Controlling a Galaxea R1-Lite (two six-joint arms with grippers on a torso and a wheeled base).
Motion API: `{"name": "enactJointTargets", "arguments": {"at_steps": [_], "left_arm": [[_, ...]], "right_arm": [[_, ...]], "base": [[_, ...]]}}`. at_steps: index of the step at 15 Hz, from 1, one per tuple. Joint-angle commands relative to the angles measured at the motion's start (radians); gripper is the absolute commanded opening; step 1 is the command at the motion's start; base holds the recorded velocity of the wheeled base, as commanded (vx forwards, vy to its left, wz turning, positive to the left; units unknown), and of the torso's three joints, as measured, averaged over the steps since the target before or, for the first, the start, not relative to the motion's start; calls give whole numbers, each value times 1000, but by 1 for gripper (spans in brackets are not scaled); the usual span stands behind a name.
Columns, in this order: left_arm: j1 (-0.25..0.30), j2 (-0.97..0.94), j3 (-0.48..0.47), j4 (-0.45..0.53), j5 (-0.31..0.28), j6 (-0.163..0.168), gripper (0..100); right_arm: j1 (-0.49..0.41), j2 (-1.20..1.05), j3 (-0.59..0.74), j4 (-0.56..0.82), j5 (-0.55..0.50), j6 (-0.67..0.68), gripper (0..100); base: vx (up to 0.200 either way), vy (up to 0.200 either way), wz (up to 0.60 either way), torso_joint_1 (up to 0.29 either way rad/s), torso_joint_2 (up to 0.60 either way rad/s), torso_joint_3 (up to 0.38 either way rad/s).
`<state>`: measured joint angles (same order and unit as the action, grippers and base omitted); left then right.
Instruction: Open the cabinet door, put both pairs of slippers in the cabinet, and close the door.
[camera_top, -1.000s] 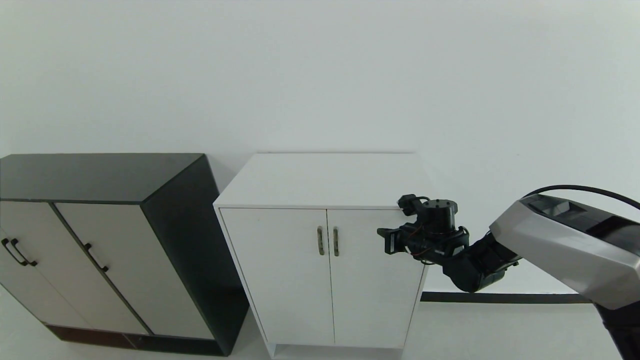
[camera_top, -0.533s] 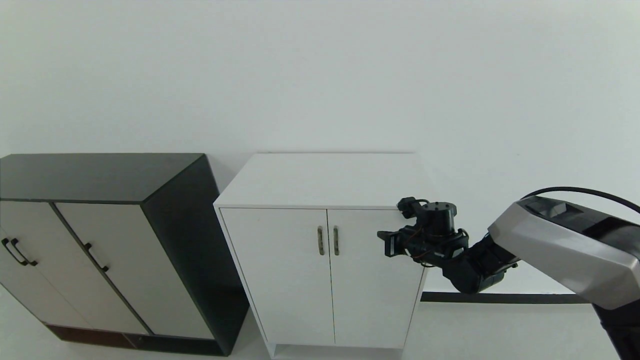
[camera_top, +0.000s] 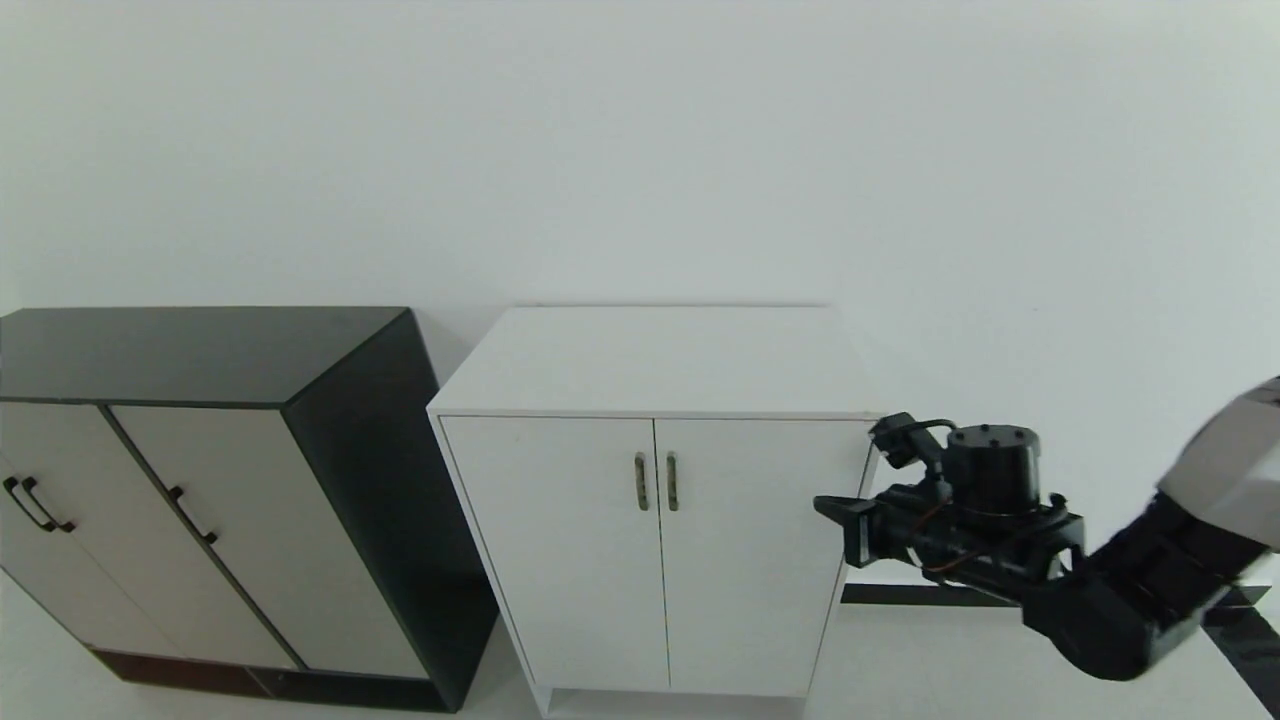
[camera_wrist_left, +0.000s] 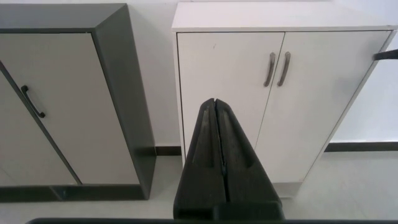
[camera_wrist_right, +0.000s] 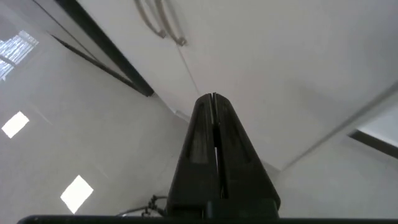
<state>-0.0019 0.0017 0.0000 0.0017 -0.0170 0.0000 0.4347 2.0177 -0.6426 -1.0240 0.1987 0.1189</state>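
The white cabinet (camera_top: 650, 360) stands against the wall with both doors shut, its left door (camera_top: 560, 550) and right door (camera_top: 750, 560) meeting at two slim vertical handles (camera_top: 656, 482) set side by side. The right gripper (camera_top: 835, 515) hangs in front of the right door's outer edge, a little below handle height, its fingers (camera_wrist_right: 202, 134) pressed flat together with nothing between them. The left gripper (camera_wrist_left: 215, 101) is likewise closed and empty, pointing at the cabinet front from well back, with a black cabinet (camera_top: 200, 350) with grey doors just beside the white one on its left.
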Motion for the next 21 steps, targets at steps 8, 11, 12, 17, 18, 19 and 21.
{"name": "enactJointTargets", "arguments": {"at_steps": [8,11,12,17,18,19,21], "left_arm": [[0,1,0,0,0,0,0],[-1,1,0,0,0,-2,0],[0,1,0,0,0,-3,0],[-1,1,0,-2,2,-18,0],[0,1,0,-2,2,-17,0],[-1,1,0,-2,2,-17,0],[-1,1,0,-2,0,-15,0]], "right_arm": [[-244,-798,643,44,-209,-127,0],[-266,-1056,641,329,-205,-130,0],[-266,-1123,639,401,-203,-130,0],[-266,-1568,635,866,-202,-116,0],[-263,-1662,618,958,-202,-116,0],[-261,-1715,601,1012,-202,-116,0],[-252,-1771,600,1036,-202,-116,0]], "base": [[0,0,0,0,0,0],[0,0,0,0,0,0],[0,0,0,0,0,0],[0,0,0,0,0,0],[0,0,0,0,0,0],[0,0,0,0,0,0],[0,0,0,0,0,0]]}}
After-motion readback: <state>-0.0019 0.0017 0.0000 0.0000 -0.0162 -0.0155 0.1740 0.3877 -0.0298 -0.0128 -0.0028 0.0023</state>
